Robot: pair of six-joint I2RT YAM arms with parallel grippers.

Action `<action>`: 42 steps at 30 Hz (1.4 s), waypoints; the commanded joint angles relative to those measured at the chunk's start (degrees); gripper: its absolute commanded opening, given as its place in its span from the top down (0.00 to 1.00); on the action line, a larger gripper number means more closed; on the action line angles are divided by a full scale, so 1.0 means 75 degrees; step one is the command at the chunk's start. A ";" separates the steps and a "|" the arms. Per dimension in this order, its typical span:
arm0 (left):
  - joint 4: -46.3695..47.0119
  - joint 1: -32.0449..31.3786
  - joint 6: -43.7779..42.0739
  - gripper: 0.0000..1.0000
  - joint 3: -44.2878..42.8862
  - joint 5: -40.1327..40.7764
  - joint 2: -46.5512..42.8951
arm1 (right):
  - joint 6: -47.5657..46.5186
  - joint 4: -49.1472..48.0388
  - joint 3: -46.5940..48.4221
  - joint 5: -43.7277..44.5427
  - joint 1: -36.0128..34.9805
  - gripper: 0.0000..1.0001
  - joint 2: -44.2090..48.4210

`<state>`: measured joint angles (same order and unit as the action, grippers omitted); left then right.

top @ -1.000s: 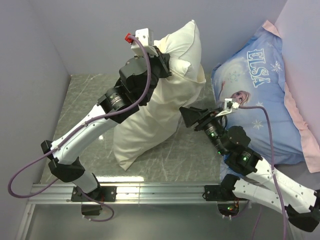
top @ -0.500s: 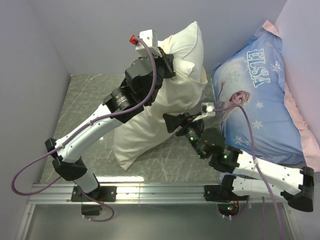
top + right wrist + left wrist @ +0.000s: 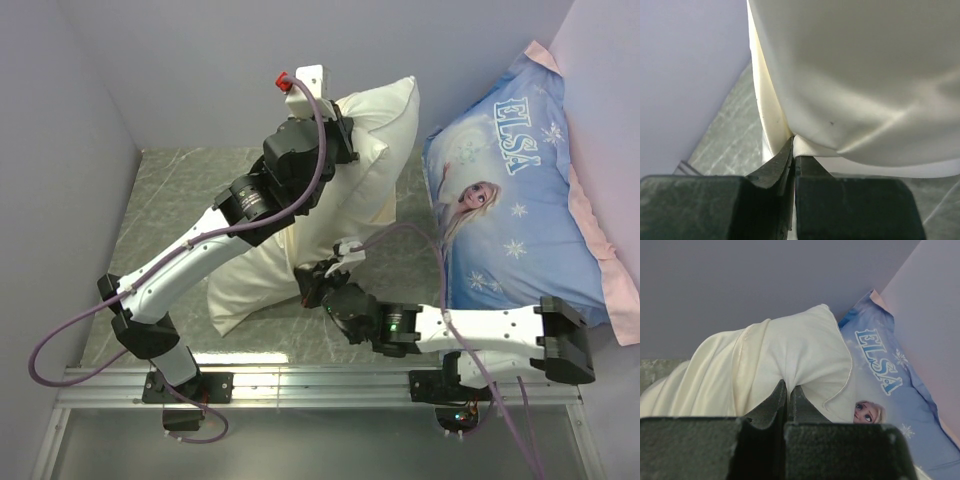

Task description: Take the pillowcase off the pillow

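Between the two sets of jaws hangs the whole bundle, stood on end over the table (image 3: 180, 190). Biggest item is the pillow (image 3: 250, 290): plump and white, with its upper end bare at the left jaws. The case's bottom corner looks to rest on the table. Next is the pillowcase (image 3: 385, 140): cream and wrinkly, covering the lower part and hanging down past the right jaws. The pillow's seamed edge shows just right of the left jaws in the left wrist view.

Judgement: task partly done. The upper end of the pillow reads as out of the case, the lower part as inside it. What is left is to draw the two apart until the case slides clear. Where the case mouth sits on the far side can't be told. The Elsa pillow (image 3: 510, 190), blue, leans well to the right of both jaws, untouched.

The left gripper (image 3: 788, 387) is high up, jaws together and clamped on the bare white pillow, with fabric draping off both sides of them. The right gripper (image 3: 793, 142) is reached low and across, jaws pressed shut on a thin pinch of white cloth, a cream strip just left of the pinch. That reads as a pinch of the pillowcase.
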<state>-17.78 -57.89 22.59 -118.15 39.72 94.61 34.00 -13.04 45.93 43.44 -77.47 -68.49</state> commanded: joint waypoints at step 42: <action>0.3320 0.1004 0.2881 1.00 0.9973 -0.4066 -0.5220 | 0.2534 0.3626 -0.2303 -0.3373 0.2991 0.27 0.4455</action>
<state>-0.23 -50.65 38.68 -45.76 10.87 56.84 53.08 10.02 30.26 22.55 -59.42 -37.50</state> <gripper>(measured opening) 0.029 0.724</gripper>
